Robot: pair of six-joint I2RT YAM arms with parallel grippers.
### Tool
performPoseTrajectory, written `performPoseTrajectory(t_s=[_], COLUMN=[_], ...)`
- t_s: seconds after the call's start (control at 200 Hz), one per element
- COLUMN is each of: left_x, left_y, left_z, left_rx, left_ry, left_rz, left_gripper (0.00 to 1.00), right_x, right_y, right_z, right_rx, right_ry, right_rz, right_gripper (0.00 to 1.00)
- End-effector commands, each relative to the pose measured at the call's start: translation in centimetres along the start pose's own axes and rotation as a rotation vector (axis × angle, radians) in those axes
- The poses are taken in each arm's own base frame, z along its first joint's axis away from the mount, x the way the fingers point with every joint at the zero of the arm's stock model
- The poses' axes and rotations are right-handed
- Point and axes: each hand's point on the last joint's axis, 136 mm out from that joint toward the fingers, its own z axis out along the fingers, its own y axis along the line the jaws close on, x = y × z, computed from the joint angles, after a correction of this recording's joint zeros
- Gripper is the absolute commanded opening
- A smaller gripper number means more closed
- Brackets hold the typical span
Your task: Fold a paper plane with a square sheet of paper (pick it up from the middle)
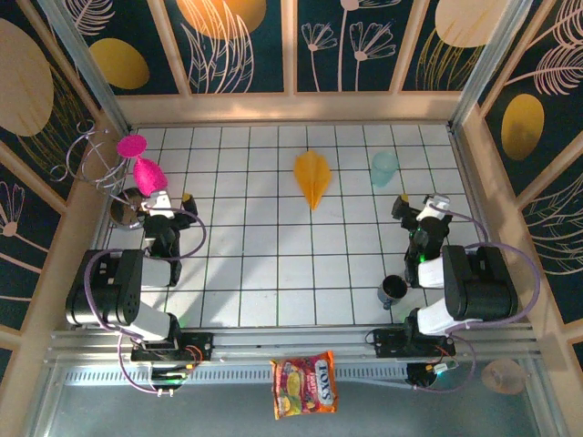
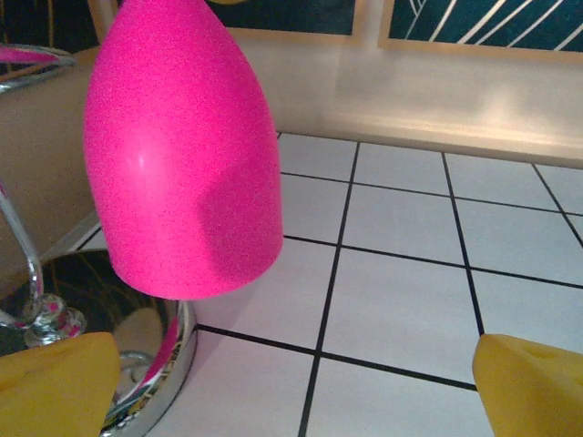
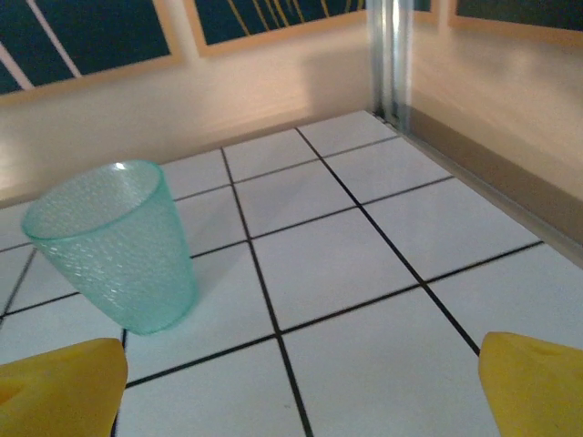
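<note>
The paper plane [image 1: 312, 177] lies flat on the white tiled table [image 1: 273, 273] at the back centre, an orange-yellow pointed dart with a centre crease, its tip toward the near side. My left gripper [image 1: 161, 197] sits low at the left side, open, several tiles from the plane. In the left wrist view its yellow fingertips [image 2: 55, 387] frame bare tile, and the gripper [image 2: 296, 401] holds nothing. My right gripper [image 1: 422, 204] rests at the right side, open and well apart from the plane. Its own view shows the gripper [image 3: 301, 401] empty, with yellow fingertips [image 3: 537, 387] wide apart.
An upturned pink cup [image 2: 182, 155] hangs right in front of the left gripper beside a shiny metal bowl [image 2: 146, 364] and a wire rack [image 1: 91, 155]. A teal cup [image 3: 118, 246] stands ahead-left of the right gripper. A dark cup [image 1: 393, 289] sits near the right base; a snack packet [image 1: 305, 385] lies off the table's front.
</note>
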Motion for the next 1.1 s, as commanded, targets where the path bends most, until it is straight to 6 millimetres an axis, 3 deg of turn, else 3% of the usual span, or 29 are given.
performPoseTrajectory(t_s=[0.0,0.556,1.096], left_x=[-2.0,-1.87,-1.52], left_y=[-0.78,-0.84,-1.5], left_z=[-0.14,-0.79,-0.09], left_rx=[0.055,0.067,0.096], left_ry=[-0.085,-0.111,-0.08], left_rz=[-0.03,-0.02,-0.001], left_gripper=[0.99,0.99,0.99], right_x=[-1.07,-0.73,-0.69], right_y=[1.39,1.75,1.77], right_z=[0.32,0.53,0.53], right_rx=[-0.089,-0.081,-0.081], right_ry=[-0.065,-0.051,-0.05], right_rz=[-0.014,-0.037,-0.037], right_gripper=[0.99,0.99,0.99])
